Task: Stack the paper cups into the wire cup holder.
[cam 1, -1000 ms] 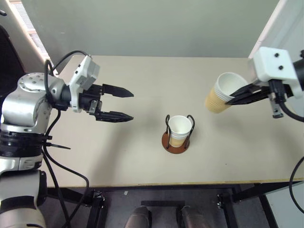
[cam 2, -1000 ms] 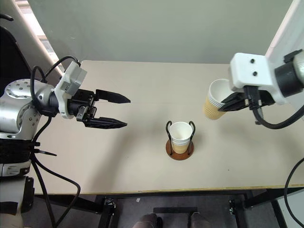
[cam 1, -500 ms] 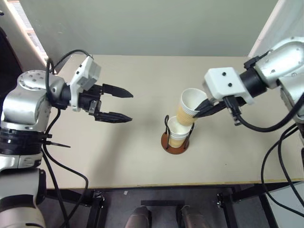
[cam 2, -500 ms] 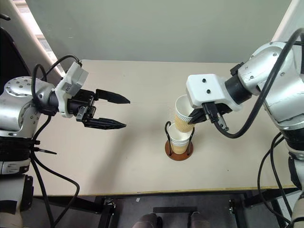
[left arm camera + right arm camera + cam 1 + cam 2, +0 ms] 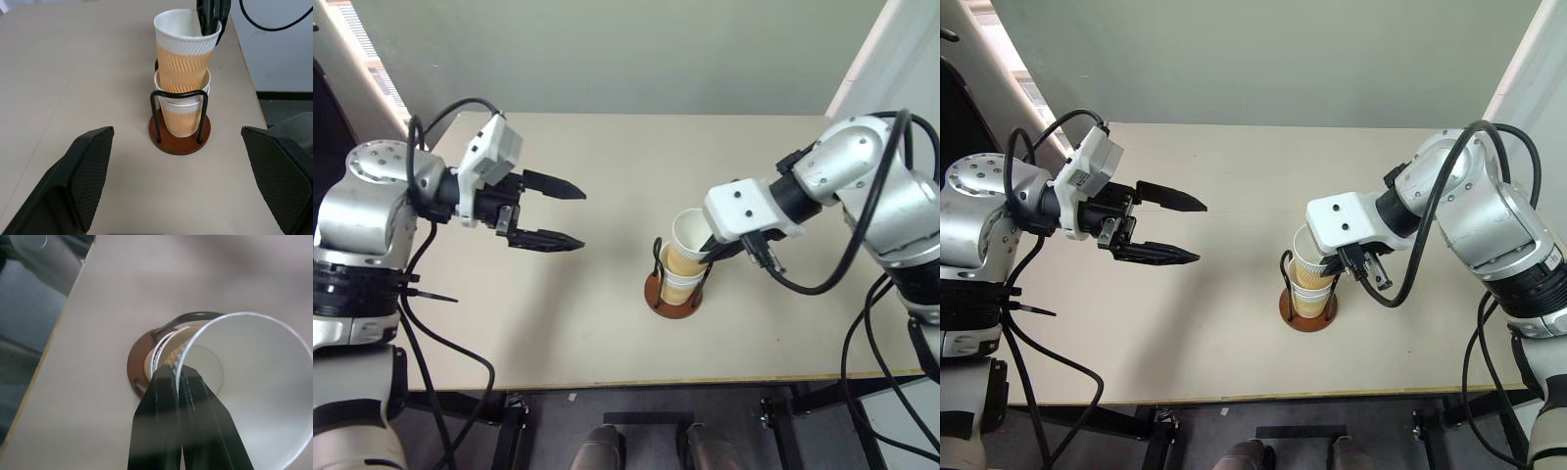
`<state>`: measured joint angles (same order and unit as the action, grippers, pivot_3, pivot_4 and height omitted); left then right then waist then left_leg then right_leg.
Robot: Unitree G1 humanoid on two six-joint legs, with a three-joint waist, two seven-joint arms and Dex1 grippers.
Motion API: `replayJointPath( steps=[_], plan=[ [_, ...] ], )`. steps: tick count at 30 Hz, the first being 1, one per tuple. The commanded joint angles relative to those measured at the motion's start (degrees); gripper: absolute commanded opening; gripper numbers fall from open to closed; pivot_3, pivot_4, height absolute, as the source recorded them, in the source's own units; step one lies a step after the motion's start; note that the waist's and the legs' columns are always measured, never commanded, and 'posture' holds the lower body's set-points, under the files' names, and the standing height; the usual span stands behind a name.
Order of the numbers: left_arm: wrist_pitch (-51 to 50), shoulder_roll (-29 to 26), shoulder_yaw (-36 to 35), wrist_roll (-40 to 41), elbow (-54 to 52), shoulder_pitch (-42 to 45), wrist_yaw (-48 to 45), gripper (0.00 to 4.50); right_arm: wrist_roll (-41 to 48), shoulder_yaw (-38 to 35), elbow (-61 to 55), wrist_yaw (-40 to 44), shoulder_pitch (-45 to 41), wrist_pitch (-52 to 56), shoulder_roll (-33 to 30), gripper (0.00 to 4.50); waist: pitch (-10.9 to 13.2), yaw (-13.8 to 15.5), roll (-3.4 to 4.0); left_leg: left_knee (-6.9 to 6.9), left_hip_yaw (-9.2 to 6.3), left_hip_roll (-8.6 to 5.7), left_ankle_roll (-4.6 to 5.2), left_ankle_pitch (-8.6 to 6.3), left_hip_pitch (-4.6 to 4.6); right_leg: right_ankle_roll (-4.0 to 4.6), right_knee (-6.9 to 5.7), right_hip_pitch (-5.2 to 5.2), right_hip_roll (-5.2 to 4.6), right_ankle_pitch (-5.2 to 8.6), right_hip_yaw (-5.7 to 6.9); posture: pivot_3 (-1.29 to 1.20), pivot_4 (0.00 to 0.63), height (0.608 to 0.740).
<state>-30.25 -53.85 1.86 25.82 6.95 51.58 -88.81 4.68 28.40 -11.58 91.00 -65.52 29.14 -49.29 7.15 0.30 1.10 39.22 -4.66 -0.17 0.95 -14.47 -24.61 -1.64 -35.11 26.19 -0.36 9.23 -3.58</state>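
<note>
Right end effector (image 5: 179,376) clamped on rim of top paper cup (image 5: 185,53), cup tilted, partly nested in cups inside wire cup holder (image 5: 179,138), mid-counter (image 5: 607,157). Left end effector (image 5: 566,215) spread wide, empty, well apart.

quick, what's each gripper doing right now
Left gripper: open, holding nothing, hanging above the table.
Right gripper: shut on the rim of the top paper cup, which sits partly inside the cup in the wire cup holder.

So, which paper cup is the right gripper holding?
The top cup, pinched at its rim by the right gripper; the cup beneath sits free in the holder.
</note>
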Motion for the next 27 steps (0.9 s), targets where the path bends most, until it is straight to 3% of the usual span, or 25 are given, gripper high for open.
replayJointPath(
  steps=[1,5,13,14,20,27],
  plan=[
    [0.93,-0.67,-0.23,-0.31,0.20,1.89,-0.79,4.50,-2.60,0.99,1.26,-1.47,-1.44,-1.29,2.80,0.05,0.00,-0.18,0.00,-0.02,0.00,0.00,0.00,0.00,0.01,0.00,-0.01,0.00,0.00,-0.01,0.00,0.00,0.150,0.740],
    [1.63,-0.75,0.41,-0.77,0.13,2.18,-1.14,4.50,-2.76,-0.14,3.93,-2.43,-4.09,1.22,6.28,0.90,0.00,-0.27,0.01,-0.07,0.00,0.02,-0.03,0.03,-0.01,-0.03,-0.08,0.09,0.00,-0.03,0.02,0.00,0.150,0.740],
    [1.14,-2.29,-0.30,-0.79,0.75,2.78,-1.86,4.50,3.86,-8.95,4.26,-4.66,-8.29,11.95,7.03,3.64,0.00,-0.25,0.00,-0.13,-0.01,0.02,-0.11,0.08,-0.10,0.17,-0.01,0.13,0.00,0.09,0.07,0.00,0.150,0.740],
    [1.19,-2.45,-0.72,-0.86,1.38,3.05,-1.30,4.50,6.29,-11.95,3.67,-4.53,-8.58,15.47,5.65,3.99,0.00,-0.25,0.00,-0.13,0.00,0.01,-0.61,0.37,-0.12,0.17,0.01,0.15,0.00,0.09,0.07,0.00,0.150,0.740],
    [-0.49,-2.36,-4.65,-0.03,5.15,3.96,4.32,4.50,12.66,-25.27,3.30,-11.26,-6.31,28.97,-1.79,3.99,-0.01,0.14,-0.02,-0.16,0.00,0.01,-0.66,0.39,-0.30,0.35,0.08,0.23,-0.04,0.21,0.10,0.00,0.150,0.740],
    [-5.11,-3.38,-8.48,2.44,3.60,0.97,7.55,4.50,16.39,-34.17,-2.46,-19.26,8.80,33.16,-6.95,3.99,0.00,0.07,-0.05,-0.14,0.02,0.03,-0.70,0.41,-0.25,-0.13,-0.08,0.25,-0.02,-0.07,0.08,0.00,0.150,0.740]
  ],
)
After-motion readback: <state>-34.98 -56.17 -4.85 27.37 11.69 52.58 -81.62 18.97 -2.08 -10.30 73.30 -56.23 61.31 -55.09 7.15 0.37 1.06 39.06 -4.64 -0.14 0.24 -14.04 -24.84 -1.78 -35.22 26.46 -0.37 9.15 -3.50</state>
